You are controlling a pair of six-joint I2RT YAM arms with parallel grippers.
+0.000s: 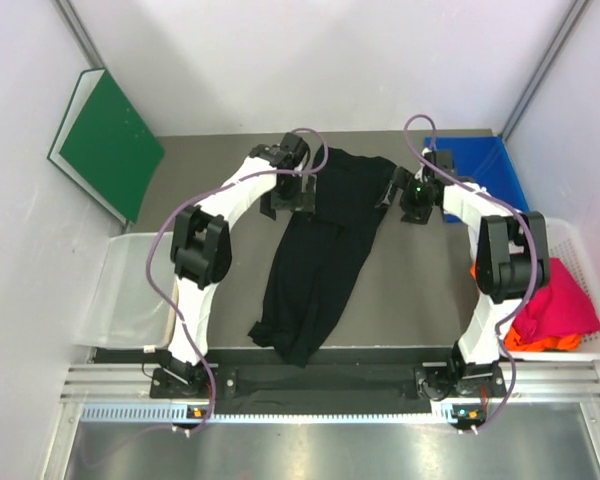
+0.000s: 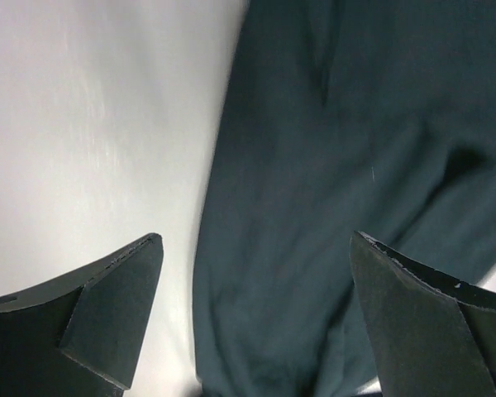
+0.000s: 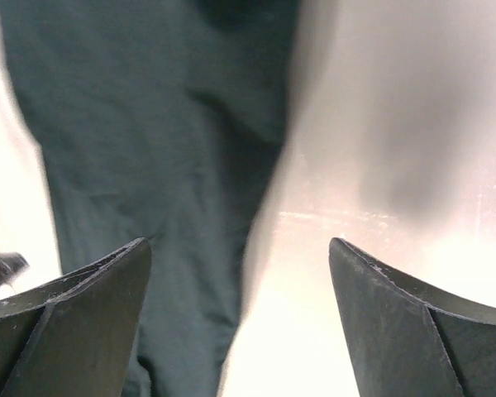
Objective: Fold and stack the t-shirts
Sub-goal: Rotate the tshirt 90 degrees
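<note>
A black shirt (image 1: pixel 318 250) is laid out. Left gripper (image 2: pixel 256 240) and right gripper (image 3: pixel 240 242) are held wide open at its far corners.

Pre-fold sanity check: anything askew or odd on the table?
Yes: the large black cloth t-shirt lies bunched in a narrow diagonal strip, not flat, its near end crumpled at the front edge of the grey table.

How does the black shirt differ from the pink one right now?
The black shirt lies stretched long on the table; the pink shirt sits bunched in the basket. The black shirt lies alone; the pink shirt touches orange cloth. Neither is gripped.
</note>
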